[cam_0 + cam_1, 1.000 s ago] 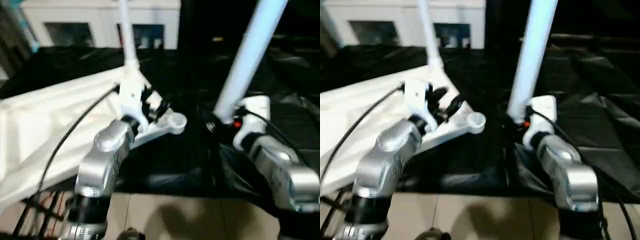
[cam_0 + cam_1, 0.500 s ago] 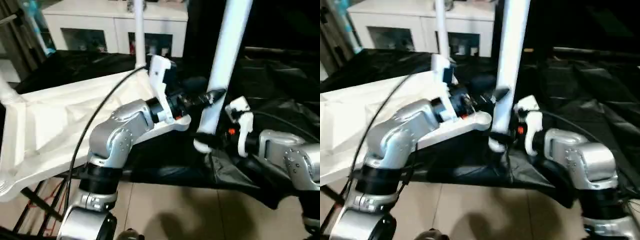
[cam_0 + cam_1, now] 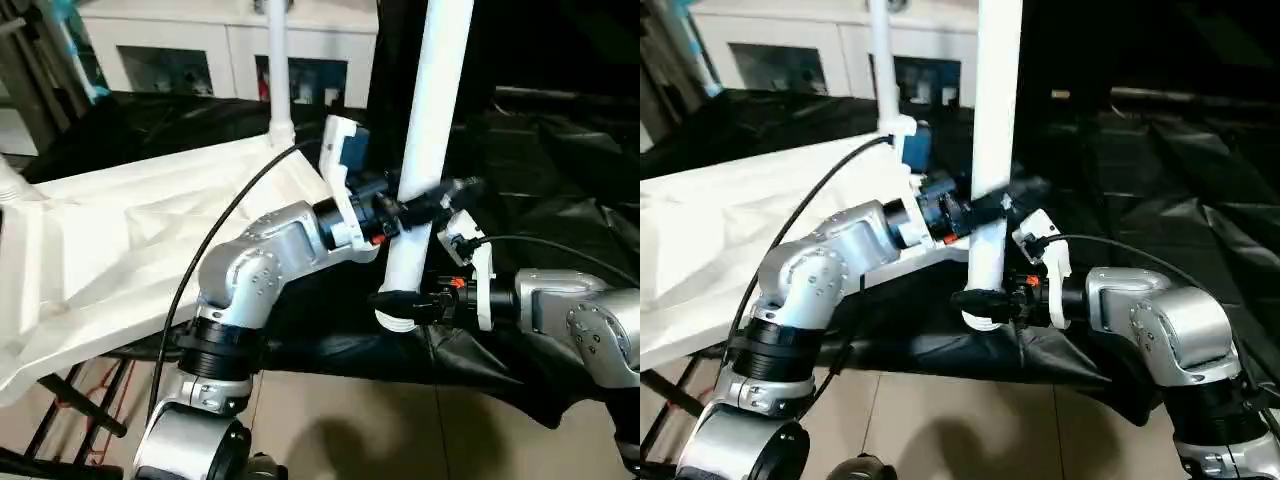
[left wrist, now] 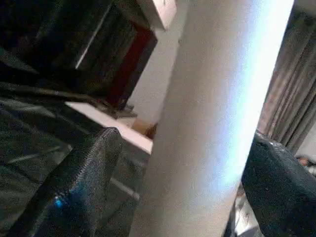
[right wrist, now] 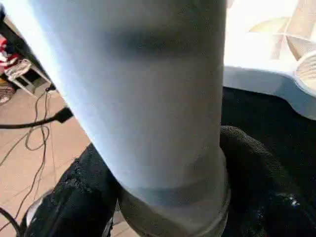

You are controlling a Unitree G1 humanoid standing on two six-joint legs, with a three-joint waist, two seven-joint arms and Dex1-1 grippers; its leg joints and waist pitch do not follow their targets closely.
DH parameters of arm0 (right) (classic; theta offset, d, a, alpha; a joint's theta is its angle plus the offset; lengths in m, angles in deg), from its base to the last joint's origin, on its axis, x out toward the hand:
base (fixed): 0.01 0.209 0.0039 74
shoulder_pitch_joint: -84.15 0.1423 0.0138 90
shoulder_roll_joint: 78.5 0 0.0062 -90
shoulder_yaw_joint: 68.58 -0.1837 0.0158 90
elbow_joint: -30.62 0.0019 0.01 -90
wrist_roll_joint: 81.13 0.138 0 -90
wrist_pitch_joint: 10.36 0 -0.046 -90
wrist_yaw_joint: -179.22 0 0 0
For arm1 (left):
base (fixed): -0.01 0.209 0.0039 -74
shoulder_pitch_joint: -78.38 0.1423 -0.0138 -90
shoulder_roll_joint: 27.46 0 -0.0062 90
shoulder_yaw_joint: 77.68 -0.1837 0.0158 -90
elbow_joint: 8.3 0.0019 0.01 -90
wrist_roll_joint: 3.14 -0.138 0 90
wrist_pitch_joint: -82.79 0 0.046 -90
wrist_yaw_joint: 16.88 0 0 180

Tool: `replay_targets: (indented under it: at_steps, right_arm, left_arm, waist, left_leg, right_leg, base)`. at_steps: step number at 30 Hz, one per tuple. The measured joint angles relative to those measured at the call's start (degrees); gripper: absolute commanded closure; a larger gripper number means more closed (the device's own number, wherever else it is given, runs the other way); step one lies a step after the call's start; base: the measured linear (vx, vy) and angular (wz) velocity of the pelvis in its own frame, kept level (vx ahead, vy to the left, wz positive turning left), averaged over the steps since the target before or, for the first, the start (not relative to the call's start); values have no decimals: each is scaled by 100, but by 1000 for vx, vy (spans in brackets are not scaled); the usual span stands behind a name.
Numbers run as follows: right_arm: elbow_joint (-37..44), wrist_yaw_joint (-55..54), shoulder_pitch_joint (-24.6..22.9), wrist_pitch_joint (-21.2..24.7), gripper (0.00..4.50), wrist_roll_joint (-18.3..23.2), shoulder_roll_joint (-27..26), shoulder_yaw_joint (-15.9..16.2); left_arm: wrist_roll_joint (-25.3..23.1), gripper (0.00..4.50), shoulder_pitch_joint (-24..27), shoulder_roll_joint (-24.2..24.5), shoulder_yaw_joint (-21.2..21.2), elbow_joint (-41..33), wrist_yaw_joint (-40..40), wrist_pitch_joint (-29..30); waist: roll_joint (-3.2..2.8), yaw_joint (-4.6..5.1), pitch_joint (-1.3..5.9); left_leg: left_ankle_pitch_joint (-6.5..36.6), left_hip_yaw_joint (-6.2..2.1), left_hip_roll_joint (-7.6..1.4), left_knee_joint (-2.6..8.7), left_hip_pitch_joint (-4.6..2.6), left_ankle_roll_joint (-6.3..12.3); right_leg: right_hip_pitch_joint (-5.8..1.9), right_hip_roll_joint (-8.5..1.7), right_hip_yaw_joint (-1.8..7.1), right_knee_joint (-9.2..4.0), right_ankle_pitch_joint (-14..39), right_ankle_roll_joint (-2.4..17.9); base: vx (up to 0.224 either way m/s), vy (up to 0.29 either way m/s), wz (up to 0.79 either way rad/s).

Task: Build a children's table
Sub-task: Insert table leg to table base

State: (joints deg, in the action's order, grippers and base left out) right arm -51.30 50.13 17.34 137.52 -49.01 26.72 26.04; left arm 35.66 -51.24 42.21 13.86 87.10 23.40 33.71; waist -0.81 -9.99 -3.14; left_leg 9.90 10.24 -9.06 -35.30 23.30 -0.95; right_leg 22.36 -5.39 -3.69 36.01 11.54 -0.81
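**Robot Holds a Leg Beside the Corner Hole**

The robot is getting a table leg ready to plug in. The white leg (image 3: 432,130) stands almost straight up, a long smooth tube. The right claw (image 3: 405,300) pinches it near its bottom end. The left claw (image 3: 425,205) is spread around the leg higher up; I cannot tell if it squeezes. The table top (image 3: 110,250) lies upside down on black sheeting (image 3: 560,200), ribs showing, with one thin leg (image 3: 275,70) already standing at its far corner. I think the next move is to carry the leg's bottom end over the round corner socket (image 5: 308,74) and push down straight.
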Motion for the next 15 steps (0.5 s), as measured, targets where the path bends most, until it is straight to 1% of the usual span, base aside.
replay_targets:
  at_steps: [3, 5, 8, 11, 14, 15]
  right_arm:
    - [-32, -50, 22, -26, 187, 77, -124, -100]
    - [-32, -91, 21, -43, 187, 87, -131, -123]
    - [-32, -177, -44, -52, 187, 90, -132, -206]
    - [-29, -230, -74, -49, 187, 144, -197, -309]
    - [28, -261, -101, -35, 187, 212, -291, -433]
    - [31, -289, -102, -34, 187, 223, -299, -432]
  left_arm:
    - [13, 86, 0, -35, 34, 1, -159, 90]
    - [-5, 117, 1, -57, 27, 0, -208, 65]
    - [-70, 135, 1, -73, 16, 1, -361, -9]
    - [-92, 163, 10, -107, 34, 2, -482, -32]
    - [-58, 169, 88, -170, 54, -20, -582, -3]
    - [-31, 185, 101, -172, 58, -20, -618, 21]
  waist:
    - [-3, -17, 0]
    - [-4, -42, 1]
    - [-14, -55, 0]
    - [-21, -39, 1]
    - [-24, -36, 3]
    - [-24, -35, 3]
  left_leg:
    - [1, 0, 0, 0, 5, 1]
    - [-1, 0, 0, 0, 2, -1]
    - [0, 0, 0, 0, -13, -3]
    - [-2, -1, 0, 5, -20, -9]
    - [-5, -2, 0, 13, -23, -14]
    - [-7, -2, 0, 18, -23, -17]
  right_leg:
    - [3, 0, 0, 0, 1, 1]
    - [-1, 0, 0, -1, 1, 1]
    - [-16, 0, 1, -4, 0, 0]
    - [-20, 0, 1, -4, -3, -6]
    - [-20, 0, 0, -4, -6, -9]
    - [-19, 0, -1, -4, -6, -10]
  base:
    - [0, 0, 0]
    - [0, 0, 0]
    - [0, 0, 0]
    - [0, 0, 0]
    - [0, 0, 0]
    - [0, 0, 0]
